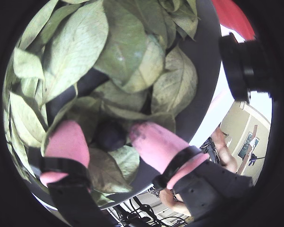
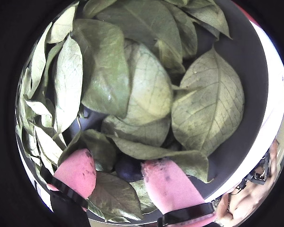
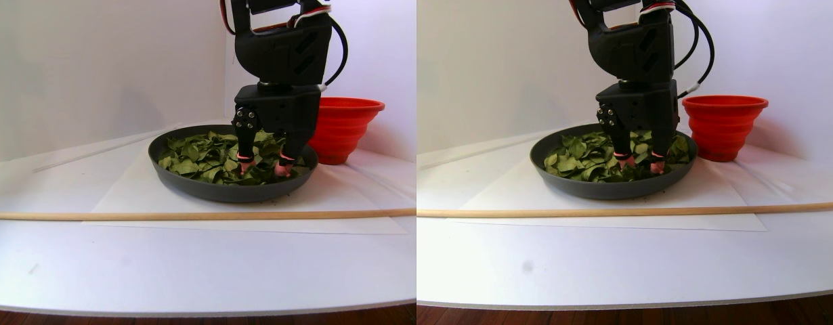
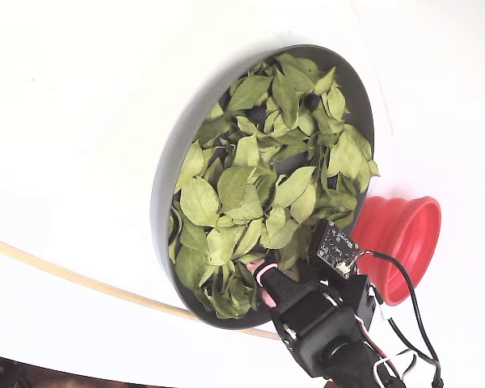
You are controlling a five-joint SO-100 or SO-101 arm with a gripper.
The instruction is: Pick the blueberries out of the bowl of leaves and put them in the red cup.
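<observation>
Claw down among the leaves, pink fingers either side of a dark berry.

In a wrist view the claw [image 1: 111, 137] stands apart, a berry [image 1: 110, 134] between its fingers [image 1: 68, 142], contact unclear; leaves [image 1: 75, 52] fill the bowl [image 1: 206, 85], the cup [image 1: 234, 16] shows red at 1 o'clock, and a room with a doorway lies at 4 o'clock. In a wrist view the berry [image 2: 128, 168] sits low at 6 o'clock, half under leaves [image 2: 151, 90]. In the stereo pair view the bowl [image 3: 227, 191] rests on a white sheet [image 3: 152, 203] on the white table [image 3: 186, 271], a wooden rod [image 3: 118, 216] crossing in front, cup [image 3: 342, 128] just beside at 3 o'clock, white walls behind, dark wood floor below. In the fixed view the cup [image 4: 408, 242] lies at the bowl's [image 4: 163, 202] 4 o'clock.
</observation>
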